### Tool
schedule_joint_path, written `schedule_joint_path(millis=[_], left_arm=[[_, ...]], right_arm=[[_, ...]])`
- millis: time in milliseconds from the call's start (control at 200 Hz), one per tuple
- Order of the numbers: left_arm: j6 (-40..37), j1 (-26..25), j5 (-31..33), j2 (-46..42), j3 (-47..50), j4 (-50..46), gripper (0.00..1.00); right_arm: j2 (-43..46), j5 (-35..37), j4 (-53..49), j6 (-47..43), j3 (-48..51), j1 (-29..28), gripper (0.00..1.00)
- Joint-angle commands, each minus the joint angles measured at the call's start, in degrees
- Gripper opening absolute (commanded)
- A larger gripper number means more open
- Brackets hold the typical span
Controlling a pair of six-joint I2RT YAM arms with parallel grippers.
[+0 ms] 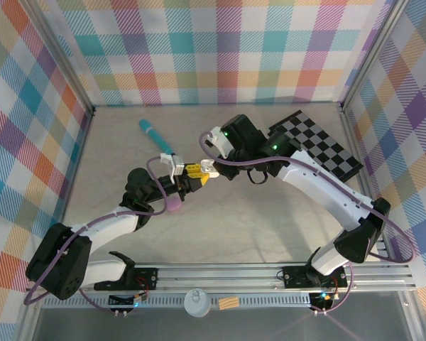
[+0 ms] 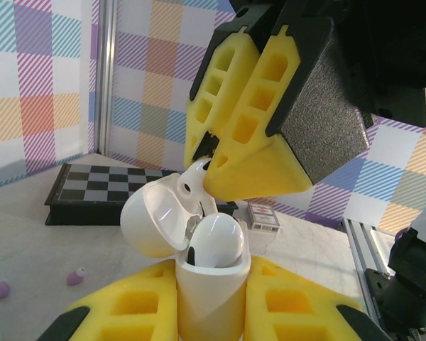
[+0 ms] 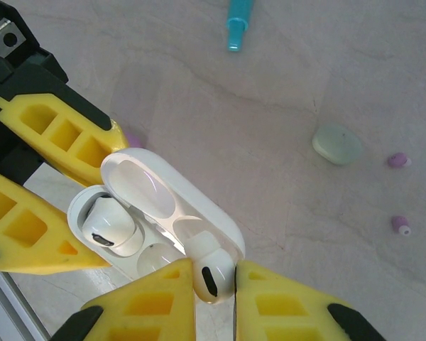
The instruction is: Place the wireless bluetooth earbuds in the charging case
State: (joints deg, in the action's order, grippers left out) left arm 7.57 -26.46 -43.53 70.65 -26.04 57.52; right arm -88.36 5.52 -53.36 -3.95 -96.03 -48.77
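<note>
The white charging case (image 2: 211, 291) stands upright between the yellow fingers of my left gripper (image 2: 213, 284), which is shut on it, with its lid (image 2: 153, 220) flipped open. One white earbud (image 2: 216, 241) sits in a socket. My right gripper (image 3: 213, 284) is shut on a second white earbud (image 3: 213, 273), held just above the case's rim by the empty socket (image 3: 155, 257). From above, the left gripper (image 1: 192, 177) and the right gripper (image 1: 210, 169) meet at mid-table. Two purple earbuds (image 3: 396, 160) (image 3: 400, 225) lie loose on the table.
A teal stick (image 1: 156, 136) lies at the back left and a folded chessboard (image 1: 319, 145) at the back right. A pale green pebble-shaped case (image 3: 337, 144) rests on the table, and a purple one (image 1: 175, 206) by the left arm. A small card box (image 2: 263, 217) lies past the case.
</note>
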Motion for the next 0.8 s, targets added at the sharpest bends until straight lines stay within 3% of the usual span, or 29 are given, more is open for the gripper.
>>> schedule_joint_path(millis=[0,460,615,795], left_arm=[[0.60,0.44,-1.04,-1.55,-0.84,4.45,0.13],[0.92,0.62,-0.59,-1.37,-1.29,3.60,0.13],[0.95,0.62,-0.59,-1.32,-1.20,3.62,0.13],[1.01,0.62,-0.67,-0.98,-1.12,4.22,0.13]], right_arm=[[0.11,-0.20,0.54,-2.92,1.35,-0.18,0.17],[4.42,-7.91,5.55,-5.72,7.77,-0.31,0.20],[5.19,-7.10,6.04,-6.16,8.33,-0.26,0.19],[6.17,-7.58,7.47,-5.56,8.75,-0.21,0.37]])
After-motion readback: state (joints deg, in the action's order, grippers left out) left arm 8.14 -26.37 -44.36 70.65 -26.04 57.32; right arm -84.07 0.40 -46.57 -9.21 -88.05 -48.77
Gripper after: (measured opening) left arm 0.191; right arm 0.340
